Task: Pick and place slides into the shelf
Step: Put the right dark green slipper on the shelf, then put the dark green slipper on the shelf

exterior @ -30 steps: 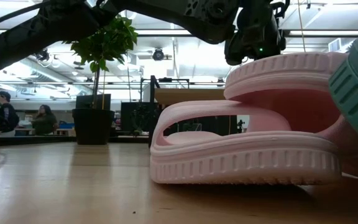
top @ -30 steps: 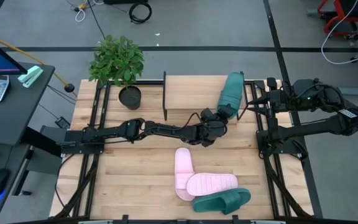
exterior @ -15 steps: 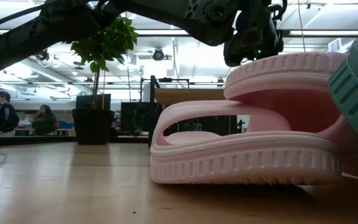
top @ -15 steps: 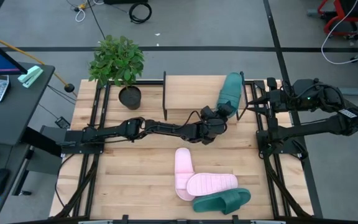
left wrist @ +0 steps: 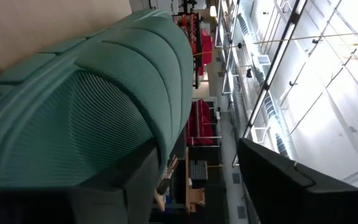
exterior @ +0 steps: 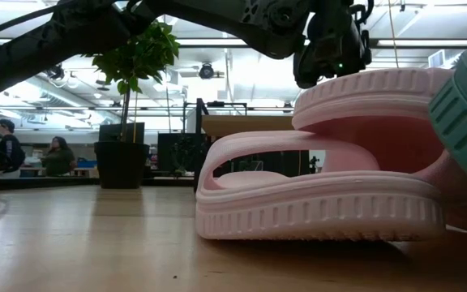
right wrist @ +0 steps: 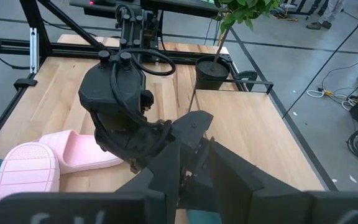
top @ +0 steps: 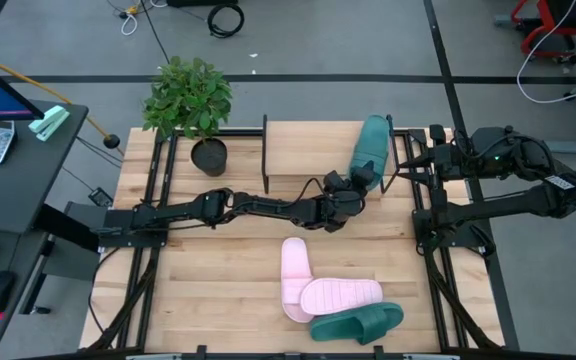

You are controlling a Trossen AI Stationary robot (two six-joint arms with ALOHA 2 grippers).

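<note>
My left gripper (top: 351, 190) is letting go of the heel of a green slide (top: 371, 150), which lies on the right end of the shelf (top: 308, 150). My right gripper (top: 430, 152) waits beside the shelf; it is partly open.

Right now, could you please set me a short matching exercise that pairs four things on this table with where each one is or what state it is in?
Things:
1. teal slide on the shelf
2. second teal slide
3. potted plant
4. right gripper

Places or states:
A. lying at the table's near edge, beside the pink slides
B. waiting at the shelf's right end
C. being released by the left gripper
D. standing at the table's far left corner

Pairs: 1-C, 2-A, 3-D, 4-B
</note>
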